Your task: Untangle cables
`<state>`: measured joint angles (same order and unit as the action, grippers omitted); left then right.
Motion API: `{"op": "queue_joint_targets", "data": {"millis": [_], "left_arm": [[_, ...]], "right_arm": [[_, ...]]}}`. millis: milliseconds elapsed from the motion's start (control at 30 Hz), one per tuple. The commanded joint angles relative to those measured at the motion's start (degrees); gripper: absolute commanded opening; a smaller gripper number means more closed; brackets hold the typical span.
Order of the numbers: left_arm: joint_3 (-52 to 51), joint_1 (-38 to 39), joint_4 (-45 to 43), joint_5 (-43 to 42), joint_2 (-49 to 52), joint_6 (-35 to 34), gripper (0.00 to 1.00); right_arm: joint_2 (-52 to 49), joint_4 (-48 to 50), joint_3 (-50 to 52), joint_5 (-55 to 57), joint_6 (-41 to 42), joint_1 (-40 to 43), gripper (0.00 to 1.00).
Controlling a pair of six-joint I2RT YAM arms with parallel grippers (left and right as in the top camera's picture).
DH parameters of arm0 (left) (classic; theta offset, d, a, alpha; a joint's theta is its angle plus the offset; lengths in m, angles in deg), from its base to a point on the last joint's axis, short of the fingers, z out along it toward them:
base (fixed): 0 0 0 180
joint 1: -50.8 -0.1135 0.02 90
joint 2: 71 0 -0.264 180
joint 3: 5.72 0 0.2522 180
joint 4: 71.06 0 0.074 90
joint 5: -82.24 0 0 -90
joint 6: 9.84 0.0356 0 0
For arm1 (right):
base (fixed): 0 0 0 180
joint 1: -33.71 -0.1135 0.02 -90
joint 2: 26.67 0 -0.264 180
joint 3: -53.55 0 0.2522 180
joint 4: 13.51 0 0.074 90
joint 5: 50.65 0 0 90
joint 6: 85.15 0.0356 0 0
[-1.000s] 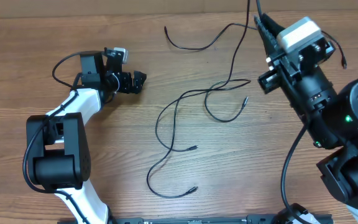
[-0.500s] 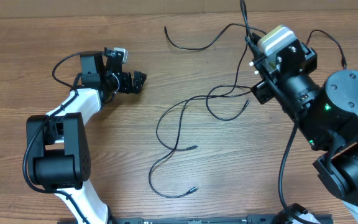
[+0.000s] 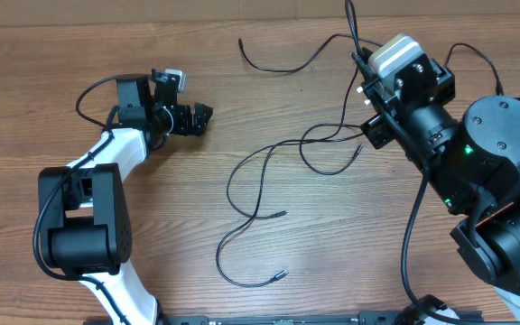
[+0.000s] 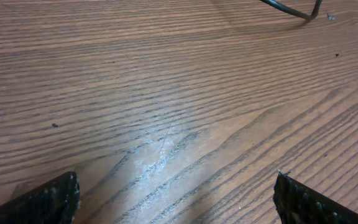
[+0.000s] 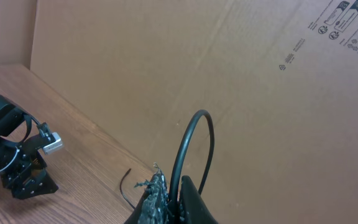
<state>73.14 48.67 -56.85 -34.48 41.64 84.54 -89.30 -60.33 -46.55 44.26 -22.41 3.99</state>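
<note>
The wooden table [image 3: 179, 235] fills the overhead view, and I read it as a clock with 12 at the far edge. In the right wrist view a wall of brown cardboard [image 5: 185, 56] stands behind the table.

The right arm [image 3: 477, 162] comes in from about 4 o'clock and reaches toward 1 o'clock. The right gripper [image 5: 168, 190] is closed tight, and its fingers pinch one thin black cable [image 5: 183, 146], which rises from the tips in a narrow loop. In the overhead view this cable runs from the gripper tip toward 12 o'clock.

The left arm [image 3: 106, 171] stands at 8 o'clock and bends toward 10 o'clock. The left gripper [image 4: 176, 199] is opened wide and holds nothing; only bare wood shows between its two fingertips [image 4: 48, 199], and it is well apart from the cords.

The other cables [image 3: 289, 138] lie loose on the table, in open curves from the centre toward 6 o'clock, crossing each other near the centre. One small plug tip [image 3: 281, 214] lies near the centre, and another plug end [image 3: 283, 273] lies toward 6 o'clock.
</note>
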Motion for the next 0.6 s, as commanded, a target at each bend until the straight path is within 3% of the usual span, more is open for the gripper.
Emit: {"op": "queue_joint_targets", "data": {"millis": [0,433,567], "left_arm": [[0.7,-0.1,-0.2,0.2,0.5,-0.5,1.0],[0.7,-0.1,-1.8,0.6,0.5,-0.9,1.0],[0.7,0.1,1.0,-11.0,0.5,-5.0,0.99]], "right_arm": [[0.1,0.2,-1.4,0.2,-0.3,-0.1,0.04],[0.1,-0.1,-1.4,0.2,-0.3,-0.1,0.04],[0.1,-0.1,-1.4,0.2,-0.3,-0.1,0.04]]}}
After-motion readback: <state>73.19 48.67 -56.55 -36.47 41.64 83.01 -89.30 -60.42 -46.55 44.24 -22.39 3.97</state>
